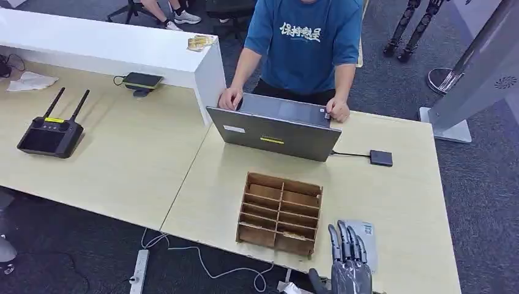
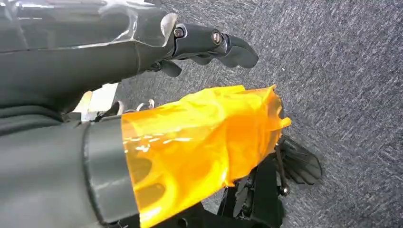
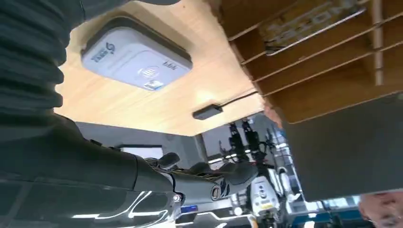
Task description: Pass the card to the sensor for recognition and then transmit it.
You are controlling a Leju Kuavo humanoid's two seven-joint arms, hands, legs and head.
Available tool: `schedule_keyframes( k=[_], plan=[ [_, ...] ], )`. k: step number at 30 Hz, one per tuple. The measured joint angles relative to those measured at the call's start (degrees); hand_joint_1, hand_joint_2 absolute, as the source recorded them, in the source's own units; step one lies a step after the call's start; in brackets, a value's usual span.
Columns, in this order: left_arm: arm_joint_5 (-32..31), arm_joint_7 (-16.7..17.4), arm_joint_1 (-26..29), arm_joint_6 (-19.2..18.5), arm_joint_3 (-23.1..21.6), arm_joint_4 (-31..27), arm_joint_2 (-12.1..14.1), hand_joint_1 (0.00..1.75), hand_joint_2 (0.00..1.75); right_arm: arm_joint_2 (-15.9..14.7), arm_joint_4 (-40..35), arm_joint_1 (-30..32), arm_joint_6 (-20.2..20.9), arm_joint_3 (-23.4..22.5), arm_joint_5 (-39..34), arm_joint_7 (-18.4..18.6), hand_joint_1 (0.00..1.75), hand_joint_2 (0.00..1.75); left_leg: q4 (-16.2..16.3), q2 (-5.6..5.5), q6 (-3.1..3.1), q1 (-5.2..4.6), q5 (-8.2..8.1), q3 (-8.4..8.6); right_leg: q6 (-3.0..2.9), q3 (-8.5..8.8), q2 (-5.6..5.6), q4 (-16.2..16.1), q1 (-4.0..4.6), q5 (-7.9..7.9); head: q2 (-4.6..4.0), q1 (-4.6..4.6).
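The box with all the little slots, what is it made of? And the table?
The slotted box looks like thin brown wood or stiff board, matte, with raw cut edges on its dividers. The table seems a pale wood-look laminate: smooth, faint grain, slight sheen.

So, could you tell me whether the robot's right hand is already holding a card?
No, the right hand hovers with fingers spread over the grey sensor, holding nothing.
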Motion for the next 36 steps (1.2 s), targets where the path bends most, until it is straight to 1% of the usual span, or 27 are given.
schedule_keyframes(
  k=[7,12,17,27,32,36],
  plan=[
    [0.0,0.0,0.0,0.0,0.0,0.0,0.0,0.00,0.00,1.3,-0.1,-1.2,0.0,-0.3,-0.8,-5.7,0.00,1.75,0.0,0.00,0.00,0.00,0.00,0.01,0.00,0.01,0.01,0.0,0.00,0.00,0.00,0.00],
    [-0.2,0.0,0.0,0.0,0.0,0.0,0.0,0.00,0.00,2.1,-0.2,-2.0,-0.1,-0.3,0.0,-7.4,0.00,1.75,0.0,0.00,0.00,0.00,0.00,0.01,0.00,0.01,0.01,0.0,0.00,0.00,0.00,0.00],
    [-0.4,0.0,0.0,-0.1,0.0,0.0,0.0,0.00,0.00,3.0,-0.4,-2.7,-0.1,-0.5,3.5,-7.7,0.00,1.75,0.0,0.00,0.00,0.00,0.00,0.02,0.00,0.01,0.01,0.0,0.00,0.00,0.00,0.00],
    [-0.4,0.0,0.0,-0.2,0.0,0.0,0.0,0.00,0.00,3.7,-0.5,-3.2,-0.1,-1.0,4.6,-8.0,0.00,1.75,0.0,0.00,0.00,0.00,0.00,0.01,0.00,0.01,0.00,0.0,0.00,0.00,0.00,0.00],
    [-0.5,0.1,0.0,-0.5,0.0,0.0,0.0,0.00,0.00,3.7,1.3,-4.1,-0.1,-0.3,8.4,-4.5,0.00,1.75,0.0,0.00,0.00,0.00,0.00,0.01,0.00,0.01,0.01,0.0,0.00,0.00,0.00,0.00],
    [-0.5,0.4,0.0,-0.6,0.0,0.0,0.0,0.00,0.00,3.6,3.9,-5.6,-0.1,1.0,8.4,-3.8,0.00,1.75,0.0,0.00,0.00,0.00,0.01,0.02,0.00,0.02,0.00,0.0,0.00,0.00,0.00,0.02]
  ],
)
